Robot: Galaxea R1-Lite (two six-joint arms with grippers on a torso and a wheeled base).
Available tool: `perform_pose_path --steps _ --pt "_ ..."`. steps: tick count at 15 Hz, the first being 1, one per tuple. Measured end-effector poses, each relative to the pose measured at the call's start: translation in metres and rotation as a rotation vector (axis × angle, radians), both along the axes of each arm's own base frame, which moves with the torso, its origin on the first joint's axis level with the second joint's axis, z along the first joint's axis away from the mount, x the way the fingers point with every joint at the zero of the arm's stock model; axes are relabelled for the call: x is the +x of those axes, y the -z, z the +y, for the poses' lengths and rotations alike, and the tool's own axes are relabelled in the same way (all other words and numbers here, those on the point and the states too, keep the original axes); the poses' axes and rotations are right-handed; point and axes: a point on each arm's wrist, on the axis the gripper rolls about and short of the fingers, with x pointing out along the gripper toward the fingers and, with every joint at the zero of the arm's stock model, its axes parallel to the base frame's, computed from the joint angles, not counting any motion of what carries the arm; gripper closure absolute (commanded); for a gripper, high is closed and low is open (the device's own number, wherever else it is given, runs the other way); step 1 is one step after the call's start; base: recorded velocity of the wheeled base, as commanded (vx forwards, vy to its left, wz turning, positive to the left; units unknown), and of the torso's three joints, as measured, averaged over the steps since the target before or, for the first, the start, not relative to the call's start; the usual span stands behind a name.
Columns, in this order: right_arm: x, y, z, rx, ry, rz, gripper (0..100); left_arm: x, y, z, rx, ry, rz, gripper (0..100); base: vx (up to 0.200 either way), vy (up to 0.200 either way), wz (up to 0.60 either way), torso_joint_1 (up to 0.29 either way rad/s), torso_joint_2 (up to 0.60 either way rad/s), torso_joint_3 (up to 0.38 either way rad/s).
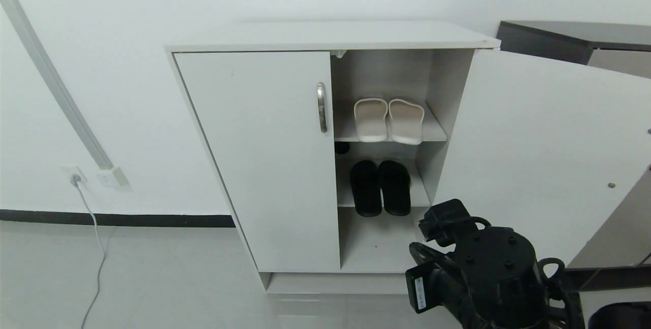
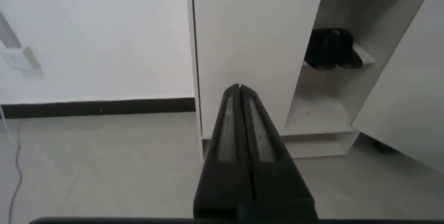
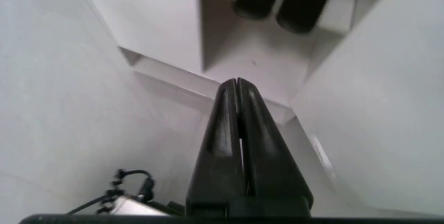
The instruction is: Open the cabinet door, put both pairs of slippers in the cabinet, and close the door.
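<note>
White cabinet [image 1: 330, 34] with right-hand door [image 1: 539, 156] swung wide, left door [image 1: 259, 156] shut; pale slippers [image 1: 389, 120] side by side on upper shelf [image 1: 437, 133], black slippers [image 1: 380, 187] on shelf below [image 1: 419, 199]. Left gripper [image 2: 239, 92] and right gripper [image 3: 238, 85] both pressed together, empty, right one low before the opening. Both pairs in, so opening and stowing judged done; leaves only swinging the right-hand door shut

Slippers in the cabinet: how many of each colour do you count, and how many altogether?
White slippers: 2, on the upper shelf
Black slippers: 2, on the middle shelf
Total: 4 slippers
</note>
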Motion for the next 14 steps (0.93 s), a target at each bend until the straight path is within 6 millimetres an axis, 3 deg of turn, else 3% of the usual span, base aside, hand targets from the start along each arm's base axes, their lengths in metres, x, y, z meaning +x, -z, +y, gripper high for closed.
perform_pose_path --steps 14 --pt "-0.0007 0.0019 -0.0005 -0.010 0.000 0.003 100 0.0000 0.0003 0.0000 0.001 0.000 0.001 100 0.000 0.000 0.00 0.137 -0.48 -0.333"
